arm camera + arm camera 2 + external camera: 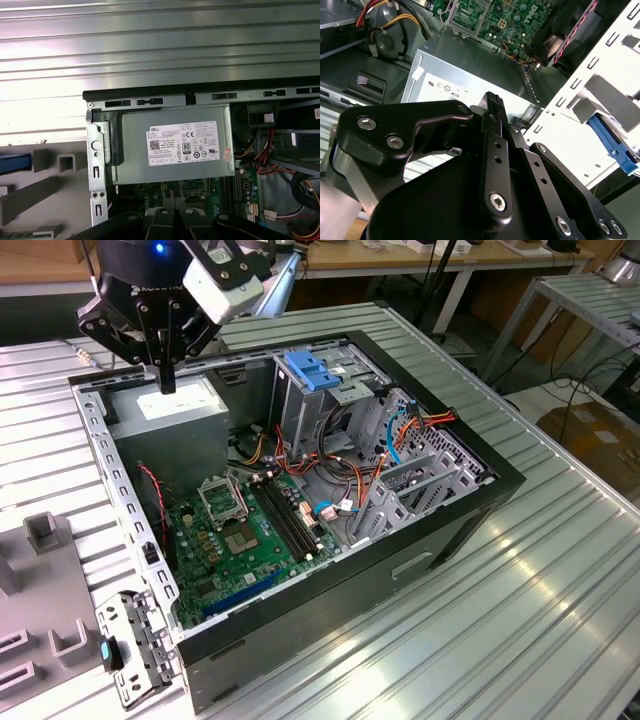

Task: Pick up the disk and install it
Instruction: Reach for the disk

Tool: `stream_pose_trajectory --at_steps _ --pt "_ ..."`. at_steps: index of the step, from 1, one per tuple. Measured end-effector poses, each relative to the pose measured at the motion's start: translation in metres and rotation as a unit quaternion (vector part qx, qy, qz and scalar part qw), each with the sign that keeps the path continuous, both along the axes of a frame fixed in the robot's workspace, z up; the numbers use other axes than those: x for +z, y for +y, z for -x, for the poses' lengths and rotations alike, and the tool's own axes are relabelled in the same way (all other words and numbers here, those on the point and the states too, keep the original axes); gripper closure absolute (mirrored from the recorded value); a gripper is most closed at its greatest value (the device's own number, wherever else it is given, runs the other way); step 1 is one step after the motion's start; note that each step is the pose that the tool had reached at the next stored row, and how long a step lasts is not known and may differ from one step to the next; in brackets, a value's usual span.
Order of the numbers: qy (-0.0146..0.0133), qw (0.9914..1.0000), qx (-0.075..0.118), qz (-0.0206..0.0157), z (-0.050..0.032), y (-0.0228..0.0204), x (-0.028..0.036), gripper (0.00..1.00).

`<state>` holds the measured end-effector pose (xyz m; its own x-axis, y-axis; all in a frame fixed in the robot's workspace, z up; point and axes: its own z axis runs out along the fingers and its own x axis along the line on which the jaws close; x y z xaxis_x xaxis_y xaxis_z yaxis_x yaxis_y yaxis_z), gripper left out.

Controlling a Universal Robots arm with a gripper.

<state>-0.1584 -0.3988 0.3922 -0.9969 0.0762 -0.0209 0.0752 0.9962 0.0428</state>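
Gripper (pixel 167 380), exterior view: hangs over power supply (pixel 188 410) in computer case (pixel 330 602) corner at exterior view's left. Fingers pressed together, pinching nothing; likely in transit.
Second wrist view: blue-framed disk (pixel 615 147) outside case, beyond white chassis frame (pixel 570 125).
First wrist view: disk rests on grey fixture (pixel 30 192) beside case. Supply's white label printed, left unread.

The gripper (pixel 167 378) hangs pointing straight down — black fingers (pixel 493 106) closed together, tip against tip.
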Motion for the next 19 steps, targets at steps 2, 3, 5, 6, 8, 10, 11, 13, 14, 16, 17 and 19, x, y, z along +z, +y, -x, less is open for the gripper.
stream_pose_trajectory --at_steps 2,3,5,6,8,10,11,13,14,16,17,19 --pt "0.0000 1.00000 0.000 0.0000 0.0020 0.0000 0.0000 0.89" --pt "0.0000 1.00000 0.000 0.0001 0.0029 0.0000 0.0000 0.89" --pt "0.0000 1.00000 0.000 0.0000 0.0052 0.0000 0.0000 0.89" --pt "-0.0001 1.00000 0.000 0.0000 0.0068 0.0000 -0.0001 0.89" --pt "0.0000 1.00000 0.000 0.0000 0.0101 0.0000 -0.0001 0.89" --pt "0.0000 1.00000 0.000 0.0000 0.0117 0.0000 -0.0001 0.89" --pt "0.0000 1.00000 0.000 0.0000 0.0124 0.0000 -0.0001 0.89" --pt "0.0001 1.00000 0.000 0.0000 0.0155 0.0000 -0.0002 0.89" --pt "0.0001 1.00000 0.000 0.0000 0.0161 0.0000 -0.0003 0.89" --pt "0.0002 1.00000 0.000 0.0000 0.0179 0.0000 -0.0004 0.89" --pt "0.0002 1.00000 0.000 0.0000 0.0185 0.0000 -0.0004 0.89" --pt "0.0003 1.00000 0.000 0.0000 0.0203 0.0000 -0.0005 0.89"
